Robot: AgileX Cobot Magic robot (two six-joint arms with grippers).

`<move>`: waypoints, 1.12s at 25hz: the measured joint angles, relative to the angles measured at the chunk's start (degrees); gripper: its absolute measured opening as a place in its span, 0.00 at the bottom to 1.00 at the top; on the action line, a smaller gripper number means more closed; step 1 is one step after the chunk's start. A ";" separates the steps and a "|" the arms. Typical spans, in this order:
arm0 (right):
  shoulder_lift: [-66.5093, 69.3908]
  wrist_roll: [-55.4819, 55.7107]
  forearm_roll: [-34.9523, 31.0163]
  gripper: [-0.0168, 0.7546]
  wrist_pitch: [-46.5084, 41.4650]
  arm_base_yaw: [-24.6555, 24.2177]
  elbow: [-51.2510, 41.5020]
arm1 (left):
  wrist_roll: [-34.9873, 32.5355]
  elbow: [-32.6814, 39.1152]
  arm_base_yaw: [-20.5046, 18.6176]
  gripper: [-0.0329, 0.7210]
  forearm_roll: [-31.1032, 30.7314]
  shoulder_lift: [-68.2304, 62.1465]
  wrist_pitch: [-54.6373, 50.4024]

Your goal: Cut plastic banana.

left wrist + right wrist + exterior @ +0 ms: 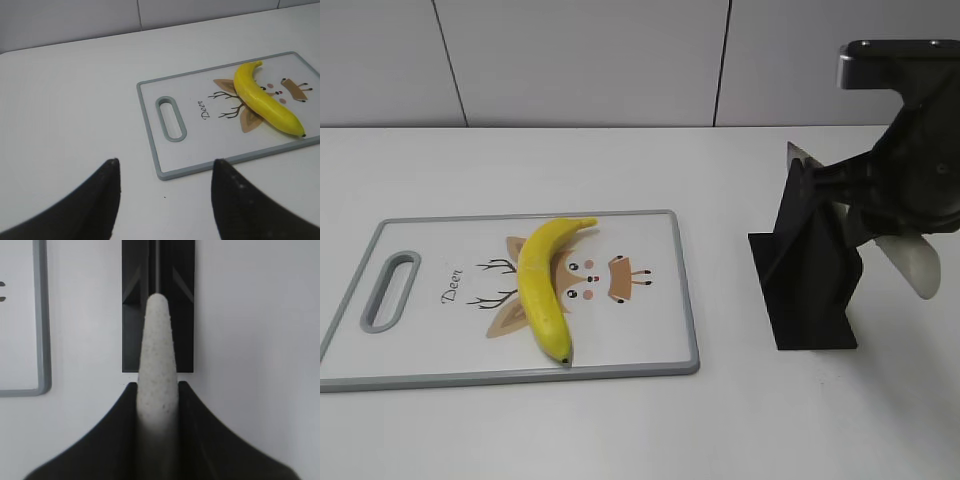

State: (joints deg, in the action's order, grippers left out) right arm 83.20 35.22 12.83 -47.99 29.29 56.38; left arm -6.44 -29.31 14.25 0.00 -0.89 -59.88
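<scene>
Lying smooth, glossy and bright yellow, the banana (544, 285), curving across the middle of the cutting board (650, 345), dark tip pointing toward the board's near edge and stem toward the far edge. Showing a flat white plastic face, a grey rim, an oval grey handle slot (390, 290) at the left end and a printed cartoon deer under the fruit. Resting flat on the matte white counter (620, 430).

Standing upright to the right of the board, well apart from it, a matte black angular knife stand (810, 265). Clamping a pale, speckled, rounded handle (157, 370), the right gripper (157, 390), black fingers pressing on both sides of it just at the stand, far from the banana. Reaching in from the right edge of the exterior view, the dark right arm, wrist tilted down toward the stand.

Hovering over bare counter near the board's handle end, the left gripper (165, 170), its two black tapered fingers (102, 200) spread apart and holding nothing, the banana lying well beyond them at the board's far side.
</scene>
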 joint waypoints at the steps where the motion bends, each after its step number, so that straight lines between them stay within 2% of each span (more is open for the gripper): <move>1: 0.60 0.07 0.24 0.25 0.23 0.00 0.00 | 0.00 0.00 -0.82 0.78 0.00 0.00 0.00; 12: 6.13 0.39 1.51 0.25 2.86 0.00 0.07 | 0.00 0.00 -13.45 0.78 0.00 0.00 0.15; 20: 6.31 0.35 1.51 0.26 2.22 0.00 0.17 | 0.00 0.00 -14.51 0.78 0.00 0.00 0.15; 22: 6.31 -0.49 1.51 0.33 2.16 0.00 0.17 | 0.00 0.00 -14.51 0.78 0.00 0.00 0.15; 25: 6.23 -1.35 0.83 0.63 1.20 0.00 0.06 | 0.00 0.00 -14.51 0.78 0.00 0.00 0.15; 27: 5.34 -1.60 0.84 0.79 1.20 0.00 0.06 | 0.00 0.00 -14.51 0.78 0.00 0.00 0.15; 28: 4.72 -1.77 0.84 0.83 1.20 0.00 0.06 | 0.00 0.00 -14.51 0.78 0.00 0.00 0.15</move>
State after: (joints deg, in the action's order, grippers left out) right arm 87.92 33.45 13.67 -46.80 29.29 56.45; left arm -6.44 -29.31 -0.26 0.00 -0.89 -59.74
